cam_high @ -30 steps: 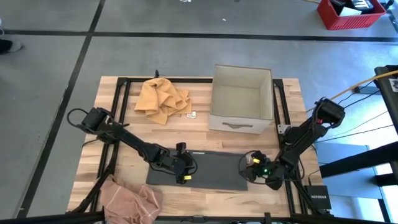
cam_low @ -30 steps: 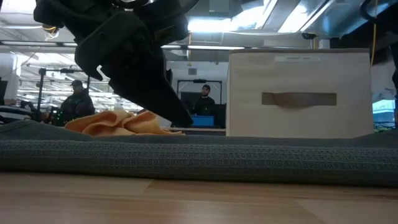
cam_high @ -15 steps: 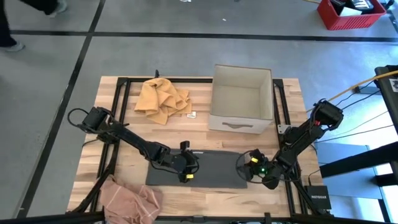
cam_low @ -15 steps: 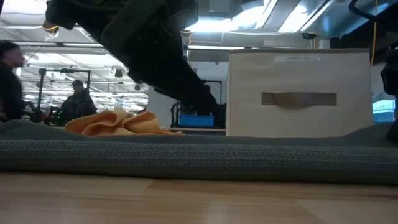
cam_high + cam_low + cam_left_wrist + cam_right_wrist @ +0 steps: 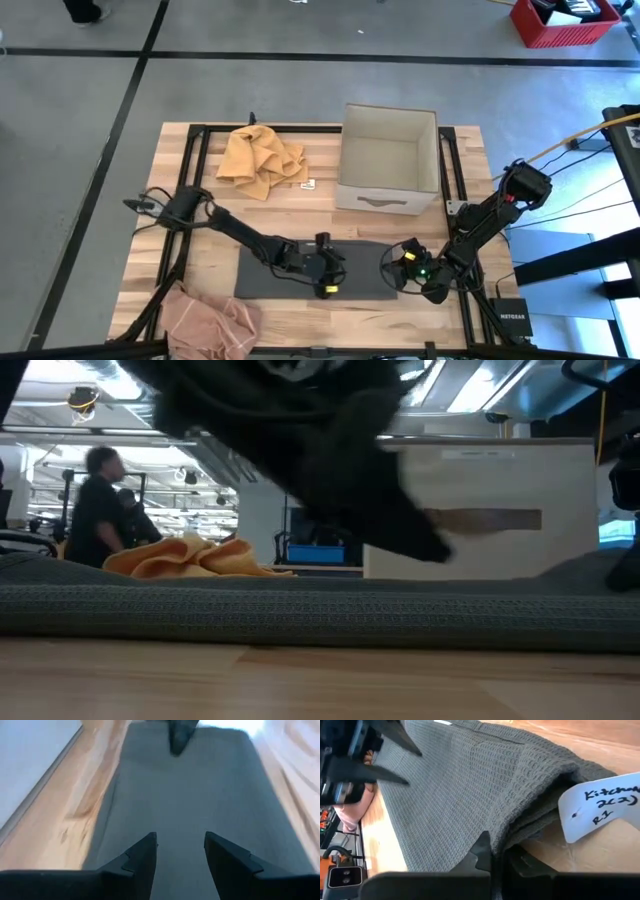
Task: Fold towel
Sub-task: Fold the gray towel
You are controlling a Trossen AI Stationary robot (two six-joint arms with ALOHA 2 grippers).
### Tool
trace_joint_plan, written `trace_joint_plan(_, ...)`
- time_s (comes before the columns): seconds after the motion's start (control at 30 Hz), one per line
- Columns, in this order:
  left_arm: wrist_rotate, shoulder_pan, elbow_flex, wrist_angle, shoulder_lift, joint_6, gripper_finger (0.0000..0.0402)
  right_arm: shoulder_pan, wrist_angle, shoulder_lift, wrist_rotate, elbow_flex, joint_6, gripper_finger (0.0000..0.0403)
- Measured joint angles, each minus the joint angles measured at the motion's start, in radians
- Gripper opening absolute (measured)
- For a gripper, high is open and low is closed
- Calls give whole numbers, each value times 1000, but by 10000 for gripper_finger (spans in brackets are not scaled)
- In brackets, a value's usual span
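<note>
Grey towel flat at table's six o'clock, right gripper pinching its three-o'clock edge, left gripper spread above its middle.

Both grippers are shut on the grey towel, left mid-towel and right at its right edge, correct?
Not quite. Only the right gripper is shut on the grey towel at its right edge. The left gripper is open, hovering mid-towel, as the left wrist view shows.

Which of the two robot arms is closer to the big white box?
Right. The right gripper sits just in front of the box, at the grey towel's end; the left gripper is farther off, mid-towel.
</note>
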Motion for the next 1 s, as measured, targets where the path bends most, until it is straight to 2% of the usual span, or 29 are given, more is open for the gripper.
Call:
trace_joint_plan(0.13,0,15,110,-5,87,44,159,0,7,0,0,-1,0,20)
trace_joint_plan(0.27,0,31,177,-6,135,111,159,0,8,0,-2,7,2,8)
trace_joint_plan(0.47,65,47,188,-15,185,93,159,0,16,-31,-19,22,60,16)
trace_joint_plan(0.63,74,47,192,2,207,87,159,-12,45,-70,25,22,53,8)
trace_joint_plan(0.77,79,47,192,-3,208,88,159,-64,143,-82,36,23,-46,7)
trace_joint_plan(1.0,76,47,191,-5,209,102,159,-201,328,-81,-51,23,-297,8)
